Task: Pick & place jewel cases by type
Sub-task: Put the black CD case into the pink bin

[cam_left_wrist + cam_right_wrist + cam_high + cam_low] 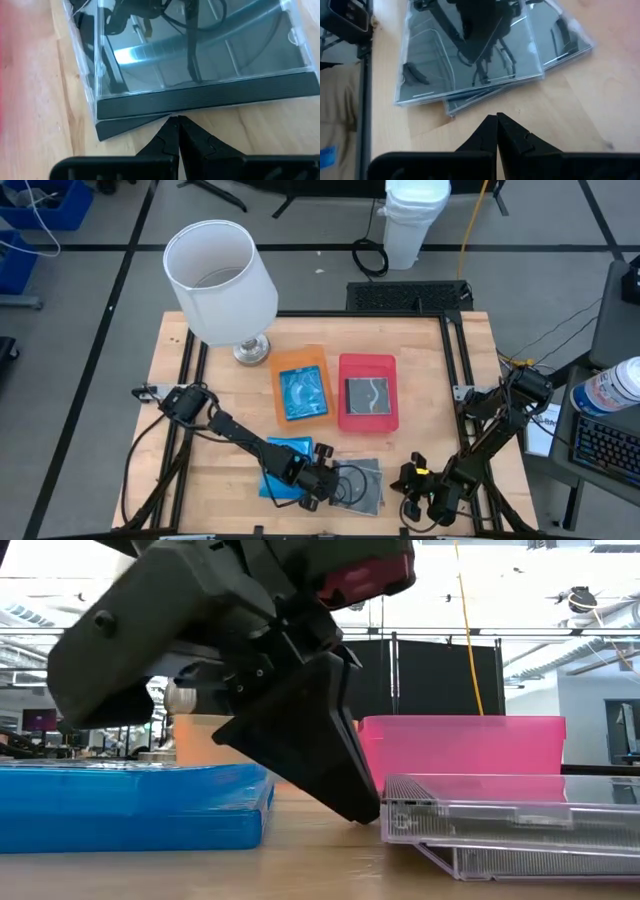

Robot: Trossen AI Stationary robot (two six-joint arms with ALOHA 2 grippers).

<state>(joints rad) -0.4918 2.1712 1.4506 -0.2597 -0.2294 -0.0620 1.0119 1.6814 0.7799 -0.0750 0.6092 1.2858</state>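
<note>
On table, left hand [177, 120] together beside unlabelled clear jewel cases [200, 60], right hand [496, 118] together.

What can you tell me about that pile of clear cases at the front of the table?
The clear jewel cases lie flat on the wooden table, two stacked slightly askew, glossy see-through plastic over dark grey inlays with ribbed black spines. The left pincer, shut and holding nothing, points at the pile's edge, beside the blue cases.
</note>
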